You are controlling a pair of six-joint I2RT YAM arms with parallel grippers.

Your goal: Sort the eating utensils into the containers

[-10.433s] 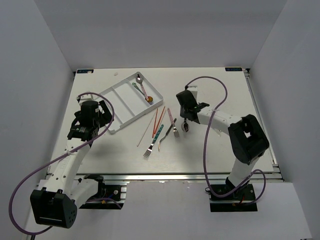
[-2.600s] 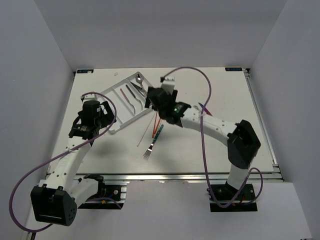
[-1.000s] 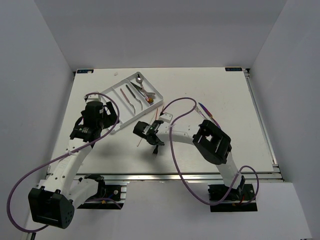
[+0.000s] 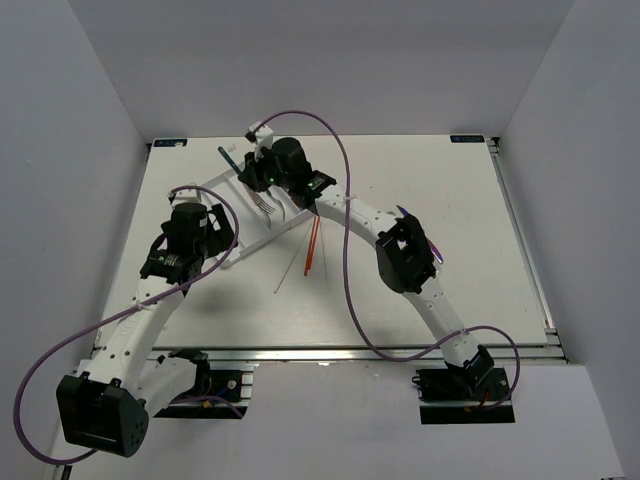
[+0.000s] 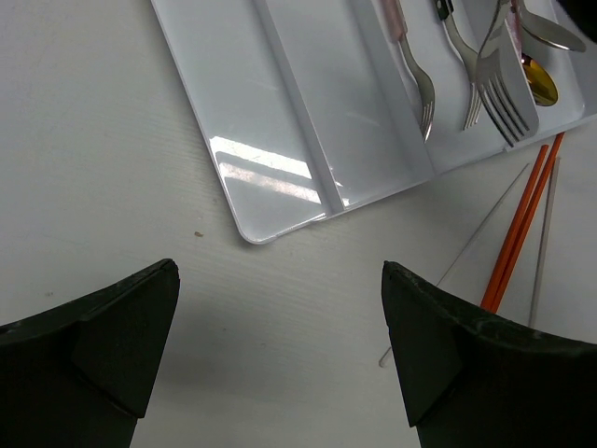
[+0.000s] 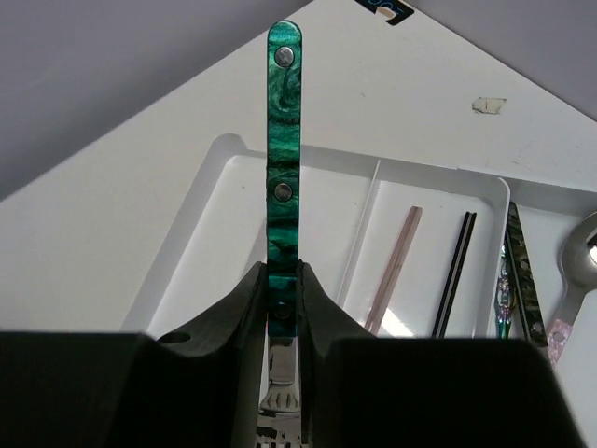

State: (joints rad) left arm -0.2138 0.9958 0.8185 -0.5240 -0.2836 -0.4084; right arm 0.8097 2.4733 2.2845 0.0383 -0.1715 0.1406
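My right gripper (image 6: 284, 291) is shut on the teal-handled fork (image 6: 284, 140), held above the white tray (image 6: 224, 215) with its handle pointing away from me. From above, that gripper (image 4: 252, 180) and the fork (image 4: 263, 201) hang over the tray's (image 4: 250, 226) far end. Several utensils lie in the tray's compartments: silver forks (image 5: 425, 91), a pink handle (image 6: 395, 264), a dark handle (image 6: 454, 273) and a spoon (image 6: 580, 254). Orange chopsticks (image 4: 313, 243) and a pale chopstick (image 4: 292, 265) lie on the table right of the tray. My left gripper (image 5: 280, 345) is open above bare table by the tray's near corner.
A purple-blue utensil (image 4: 414, 224) lies on the table beside the right arm's elbow. The right arm stretches across the middle of the table, its purple cable looping above. In the left wrist view the orange chopsticks (image 5: 519, 227) lie just off the tray (image 5: 289, 103).
The right gripper has closed on the teal fork, lifted it from the table's middle and carried it up and left over the tray. The left arm has stayed put.
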